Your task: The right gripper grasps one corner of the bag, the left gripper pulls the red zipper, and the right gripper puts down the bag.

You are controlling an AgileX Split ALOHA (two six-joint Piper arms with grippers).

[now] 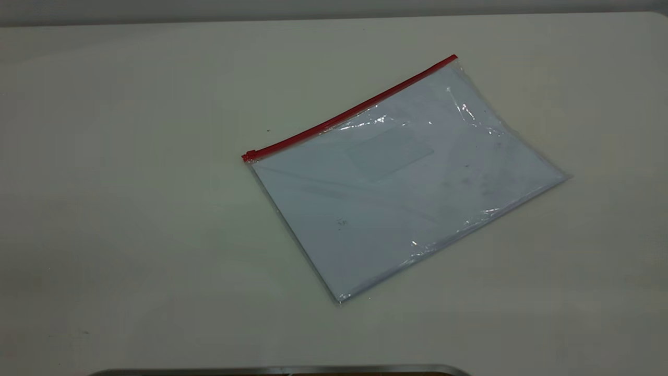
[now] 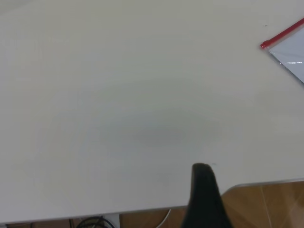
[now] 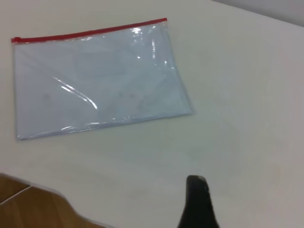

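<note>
The bag (image 1: 396, 177) lies flat on the pale table, a clear pouch with white sheets inside. The red zipper (image 1: 349, 112) runs along its far long edge, with the slider tab (image 1: 249, 155) at the left end. The corner of the bag (image 1: 454, 58) where the red strip ends is at the far right. Neither gripper shows in the exterior view. In the left wrist view the left gripper (image 2: 202, 171) is a black tip over the table's edge, far from the bag (image 2: 292, 57). The right gripper (image 3: 195, 183) hovers over bare table, well away from the bag (image 3: 95, 85).
The table (image 1: 130, 209) spreads wide around the bag. A metallic rim (image 1: 282, 371) shows at the near edge in the exterior view. Wooden floor (image 2: 266, 204) lies beyond the table edge, and cables (image 2: 90, 222) hang below it.
</note>
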